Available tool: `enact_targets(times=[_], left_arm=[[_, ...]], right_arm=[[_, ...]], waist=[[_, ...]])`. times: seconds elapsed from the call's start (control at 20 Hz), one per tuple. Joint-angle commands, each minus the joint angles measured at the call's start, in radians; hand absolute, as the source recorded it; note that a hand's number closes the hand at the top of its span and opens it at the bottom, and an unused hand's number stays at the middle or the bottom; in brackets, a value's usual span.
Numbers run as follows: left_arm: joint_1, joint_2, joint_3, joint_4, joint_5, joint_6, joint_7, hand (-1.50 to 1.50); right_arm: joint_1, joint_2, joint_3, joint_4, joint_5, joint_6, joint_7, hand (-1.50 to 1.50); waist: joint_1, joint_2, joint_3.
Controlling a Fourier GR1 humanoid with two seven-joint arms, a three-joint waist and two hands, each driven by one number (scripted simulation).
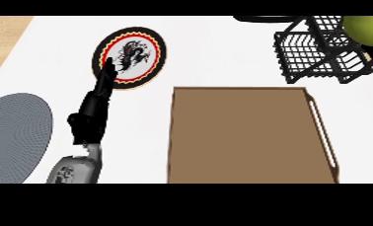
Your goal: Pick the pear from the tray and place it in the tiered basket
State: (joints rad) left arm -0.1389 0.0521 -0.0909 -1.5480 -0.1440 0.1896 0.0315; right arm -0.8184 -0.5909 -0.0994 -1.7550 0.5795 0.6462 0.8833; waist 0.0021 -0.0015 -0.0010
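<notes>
on white counter (218,52), brown tray (241,136), tiered basket (320,52)

The pear (360,28) and tiered basket (320,47) are cut off by the right edge.

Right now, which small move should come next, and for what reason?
Probably lower the pear into the basket and let it go: it shows yellow-green at the right edge, above the black wire tiered basket, seemingly not yet set down in it. The brown tray lies bare. The right hand is out of view; the left hand stands open, fingers up, over the plate. I would keep it still.
</notes>
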Motion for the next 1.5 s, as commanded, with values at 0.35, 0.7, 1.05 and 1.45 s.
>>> enact_targets(times=[0.35, 0.7, 1.05, 1.45], left_arm=[[0.027, 0.011, 0.007, -0.032, -0.002, -0.02, -0.015, 0.0], [0.009, 0.005, 0.005, -0.062, -0.003, -0.025, 0.059, 0.0], [-0.035, -0.008, -0.002, -0.029, -0.013, -0.023, 0.062, 0.0], [-0.031, -0.018, 0.003, -0.03, -0.023, -0.007, 0.055, 0.0]], right_arm=[[-0.112, -0.096, -0.006, 0.391, 0.181, -0.135, -0.207, 1.5], [-0.108, -0.117, 0.026, 0.61, 0.284, -0.259, -0.385, 1.5], [-0.129, -0.034, -0.141, 0.77, 0.197, -0.39, -0.341, -1.5], [-0.149, -0.022, -0.266, 0.845, 0.084, -0.49, -0.445, -1.5]], waist=[[0.016, 0.005, 0.001], [0.016, 0.005, 0.001], [0.012, 0.006, 0.002], [0.004, 0.002, 0.001]])
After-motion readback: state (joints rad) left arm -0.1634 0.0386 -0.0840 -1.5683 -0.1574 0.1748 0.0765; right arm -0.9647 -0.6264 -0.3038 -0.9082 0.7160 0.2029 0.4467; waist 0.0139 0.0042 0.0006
